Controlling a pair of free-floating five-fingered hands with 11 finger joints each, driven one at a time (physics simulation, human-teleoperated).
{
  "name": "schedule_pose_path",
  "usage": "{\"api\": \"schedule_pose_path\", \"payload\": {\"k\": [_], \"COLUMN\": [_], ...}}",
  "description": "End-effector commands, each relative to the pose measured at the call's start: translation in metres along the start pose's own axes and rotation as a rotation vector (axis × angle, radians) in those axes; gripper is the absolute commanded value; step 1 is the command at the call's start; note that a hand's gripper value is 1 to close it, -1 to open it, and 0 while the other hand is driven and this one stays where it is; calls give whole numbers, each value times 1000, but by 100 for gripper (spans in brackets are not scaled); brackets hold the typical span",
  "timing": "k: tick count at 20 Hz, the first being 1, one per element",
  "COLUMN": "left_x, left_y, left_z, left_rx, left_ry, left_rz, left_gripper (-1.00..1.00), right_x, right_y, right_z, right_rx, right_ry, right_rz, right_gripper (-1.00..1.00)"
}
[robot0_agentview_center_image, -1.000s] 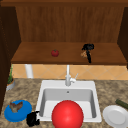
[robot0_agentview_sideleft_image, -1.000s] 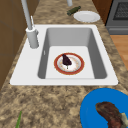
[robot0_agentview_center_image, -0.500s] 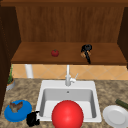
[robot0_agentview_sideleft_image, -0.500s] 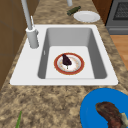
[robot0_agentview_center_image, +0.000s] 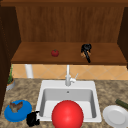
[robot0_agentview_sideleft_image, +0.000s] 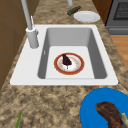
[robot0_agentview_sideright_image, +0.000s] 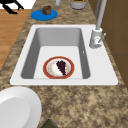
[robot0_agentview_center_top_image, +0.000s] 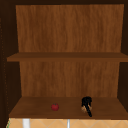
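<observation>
Right robot hand on lower wooden shelf, fingers curled round small tan object; placement apparently unfinished. Left robot hand idle at bench edge, grip indiscernible.

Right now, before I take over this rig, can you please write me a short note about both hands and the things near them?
Right hand: on the lower shelf, against a small tan thing; I cannot tell if it grips it.
Red fruit: same shelf, to its left, untouched.
Left hand: at the counter's front edge, beside the blue plate with brown food.
Sink: a red-rimmed plate with a dark slice.
</observation>
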Motion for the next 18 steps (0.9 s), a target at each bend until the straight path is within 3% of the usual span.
{"api": "schedule_pose_path", "payload": {"k": [1,6,10,18], "left_x": [0,0,0,0], "left_y": [0,0,0,0], "left_z": [0,0,0,0], "left_rx": [0,0,0,0], "left_ry": [0,0,0,0], "left_rz": [0,0,0,0], "left_gripper": [0,0,0,0], "right_x": [15,8,17,5], "right_y": [21,25,16,7], "right_z": [-23,-7,9,19], "right_rx": [2,-38,-88,-113], "right_ry": [-3,33,89,98], "right_rz": [43,16,45,17], "right_gripper": [100,100,100,100]}}
